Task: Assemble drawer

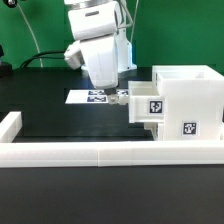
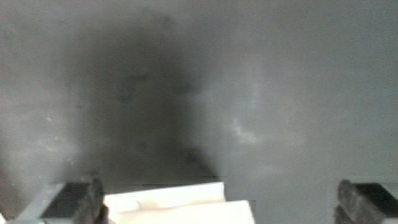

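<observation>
The drawer casing [image 1: 192, 100], a white box with a square tag low on its front, stands at the exterior view's right. A small white tray [image 1: 148, 106] with a tag sticks out of the casing's left side. I cannot make out a second tray. My gripper [image 1: 119, 97] hangs just to the left of that tray, low over the black table. In the wrist view the gripper [image 2: 222, 205] is open, with its dark fingers [image 2: 75, 200] wide apart. A white corner [image 2: 169, 205] lies between them near one finger, and they do not clamp it. I cannot tell which part it is.
The marker board [image 1: 92, 97] lies flat on the table behind the gripper. A long low white rail [image 1: 100, 152] runs along the table's front and turns up at its left end [image 1: 10, 125]. Cables hang at the back in front of a green backdrop.
</observation>
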`<state>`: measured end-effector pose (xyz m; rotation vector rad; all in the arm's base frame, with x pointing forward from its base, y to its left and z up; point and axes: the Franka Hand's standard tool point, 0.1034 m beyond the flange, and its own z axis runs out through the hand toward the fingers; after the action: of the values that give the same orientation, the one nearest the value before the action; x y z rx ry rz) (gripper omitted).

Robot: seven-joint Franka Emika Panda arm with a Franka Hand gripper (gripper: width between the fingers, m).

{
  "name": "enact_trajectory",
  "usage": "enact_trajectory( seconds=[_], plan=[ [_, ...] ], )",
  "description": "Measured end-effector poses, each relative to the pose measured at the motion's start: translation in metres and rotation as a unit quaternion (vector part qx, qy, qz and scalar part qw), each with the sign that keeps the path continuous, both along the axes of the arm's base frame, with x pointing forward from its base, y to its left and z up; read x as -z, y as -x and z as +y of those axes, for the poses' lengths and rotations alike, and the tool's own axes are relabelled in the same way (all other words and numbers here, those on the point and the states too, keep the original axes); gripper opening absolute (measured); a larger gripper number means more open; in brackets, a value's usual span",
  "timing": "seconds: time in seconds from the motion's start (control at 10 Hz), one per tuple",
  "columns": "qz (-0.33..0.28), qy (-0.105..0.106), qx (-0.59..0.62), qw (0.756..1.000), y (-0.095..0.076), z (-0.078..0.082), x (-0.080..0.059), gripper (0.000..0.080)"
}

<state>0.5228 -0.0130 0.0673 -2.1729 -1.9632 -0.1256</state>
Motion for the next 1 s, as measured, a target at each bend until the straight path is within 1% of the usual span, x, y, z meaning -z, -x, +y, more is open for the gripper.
enact_trajectory(
  seconds=[0.4, 0.6, 0.7, 0.9, 1.0],
  plan=[
    [0.017, -0.005, 0.032, 0.999, 0.001, 0.032, 0.006, 0.0648],
    [0.021, -0.004, 0.045, 0.999, -0.002, 0.042, 0.007, 0.0648],
    [0.022, -0.004, 0.043, 0.999, -0.001, 0.038, 0.007, 0.0648],
    [0.021, -0.002, 0.053, 0.998, 0.001, 0.016, 0.006, 0.0648],
    [0.022, -0.002, 0.058, 0.998, 0.001, 0.015, 0.007, 0.0648]
  ],
)
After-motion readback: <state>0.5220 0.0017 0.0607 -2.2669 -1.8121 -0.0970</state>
